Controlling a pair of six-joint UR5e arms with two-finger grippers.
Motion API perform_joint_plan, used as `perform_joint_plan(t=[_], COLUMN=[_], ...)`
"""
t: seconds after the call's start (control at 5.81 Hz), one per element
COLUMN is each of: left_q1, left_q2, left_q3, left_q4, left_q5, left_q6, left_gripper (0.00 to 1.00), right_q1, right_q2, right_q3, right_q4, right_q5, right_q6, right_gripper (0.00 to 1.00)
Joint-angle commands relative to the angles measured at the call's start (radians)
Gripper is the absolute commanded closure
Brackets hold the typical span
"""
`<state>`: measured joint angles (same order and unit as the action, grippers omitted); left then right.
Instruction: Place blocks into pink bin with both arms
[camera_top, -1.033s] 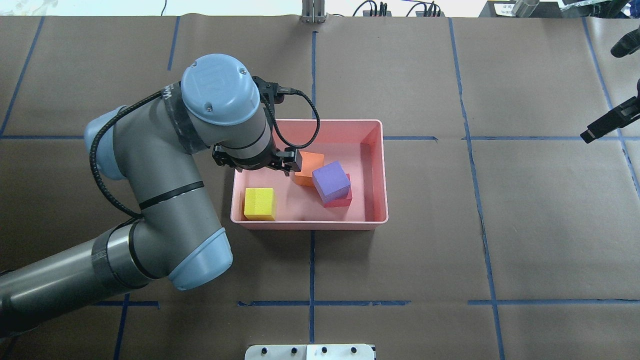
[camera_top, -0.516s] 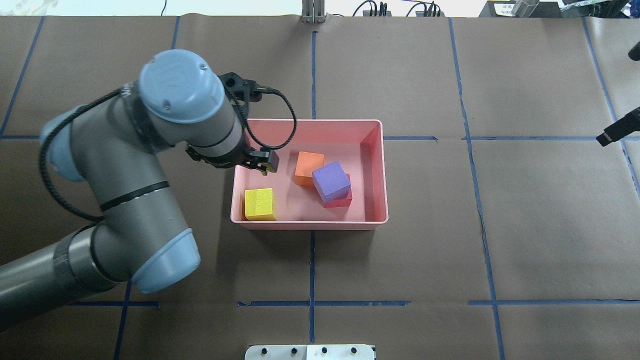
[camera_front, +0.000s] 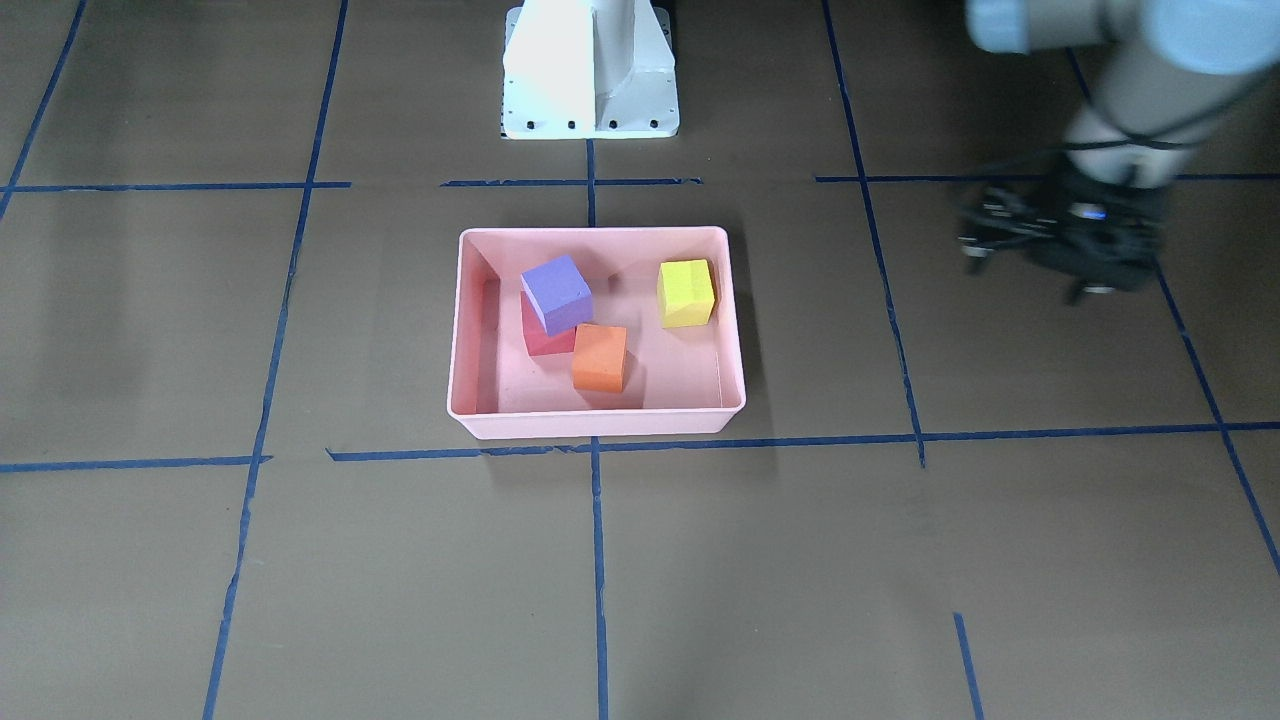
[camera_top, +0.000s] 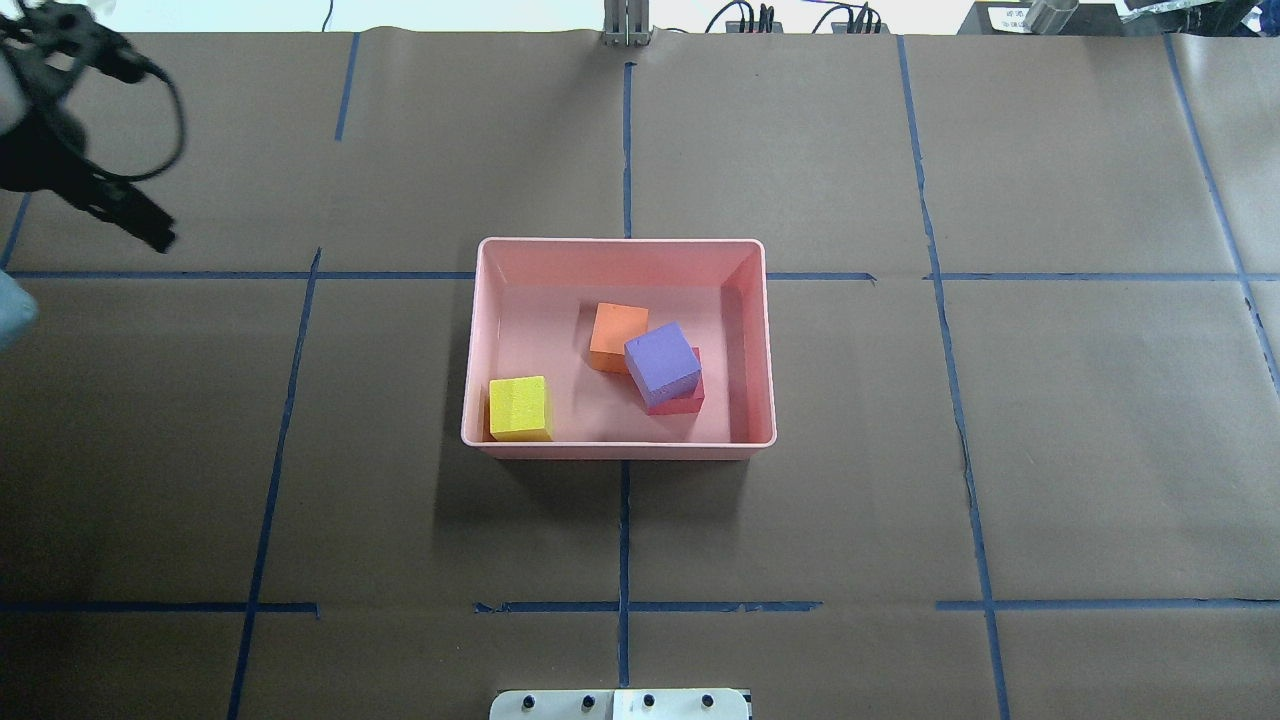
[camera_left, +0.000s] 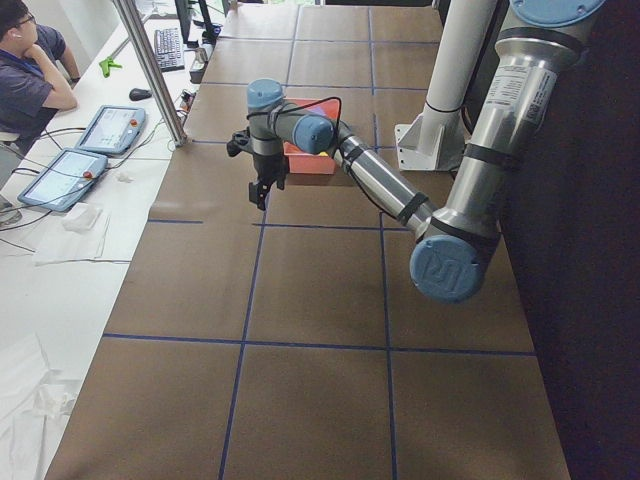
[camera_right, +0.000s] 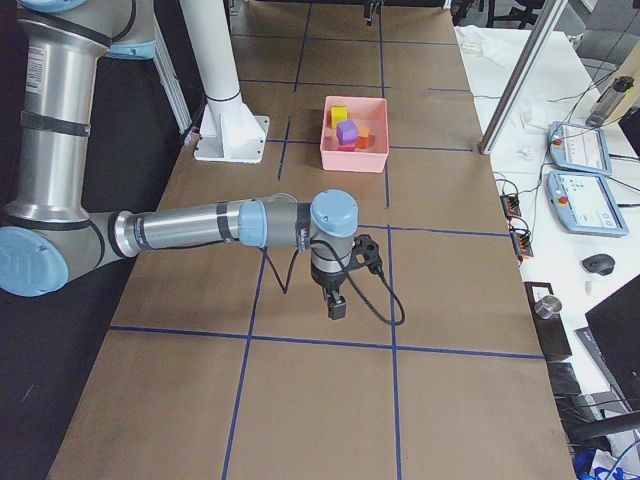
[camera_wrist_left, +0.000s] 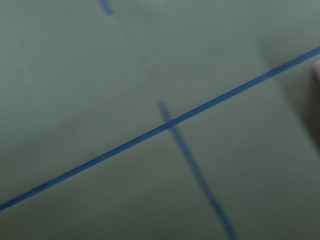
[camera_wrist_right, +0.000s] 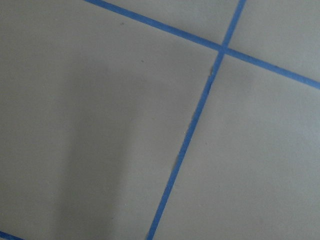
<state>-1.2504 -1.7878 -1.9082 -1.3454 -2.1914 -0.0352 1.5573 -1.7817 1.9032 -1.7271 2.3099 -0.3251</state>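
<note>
The pink bin (camera_top: 620, 244) sits mid-table, also in the front view (camera_front: 590, 424). All the blocks lie in it: orange (camera_top: 618, 335), purple (camera_top: 660, 362) resting on the red-pink one (camera_top: 692, 402), and yellow-green (camera_top: 519, 408). My left gripper (camera_top: 150, 232) is far left of the bin, motion-blurred, empty and apparently open; it also shows in the front view (camera_front: 1085, 275). My right gripper (camera_right: 337, 305) shows only in the exterior right view, high over bare table far from the bin. I cannot tell whether it is open or shut.
Brown paper with blue tape lines covers the table. The white pedestal base (camera_front: 590, 70) stands behind the bin. Both wrist views show only paper and tape, but for a sliver of the pink bin in the left one. Operators' desks with tablets (camera_left: 110, 125) lie beyond the far table edge.
My left arm has swung away from over the bin to the far left, leaving the orange block inside. My right gripper has left the overhead view at the right.
</note>
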Motion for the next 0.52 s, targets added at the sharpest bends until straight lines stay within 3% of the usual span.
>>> perform_joint_plan(t=[0.0, 0.17, 0.34], left_q1=[-0.229, -0.256, -0.257], left_q2=[0.130, 0.195, 0.221], left_q3=[0.104, 0.104, 0.106], left_q4=[-0.005, -0.006, -0.014], left_q5=[-0.019, -0.101, -0.126], left_q6=[0.136, 0.138, 0.143], left_gripper=[0.00, 0.00, 0.00], right_q1=[0.036, 0.036, 0.036], right_q2=[-0.013, -0.009, -0.008], right_q3=[-0.042, -0.042, -0.038], right_q4=[0.001, 0.001, 0.001], right_q5=[0.002, 0.003, 0.003], right_q6=[0.001, 0.003, 0.003], right_gripper=[0.00, 0.00, 0.00])
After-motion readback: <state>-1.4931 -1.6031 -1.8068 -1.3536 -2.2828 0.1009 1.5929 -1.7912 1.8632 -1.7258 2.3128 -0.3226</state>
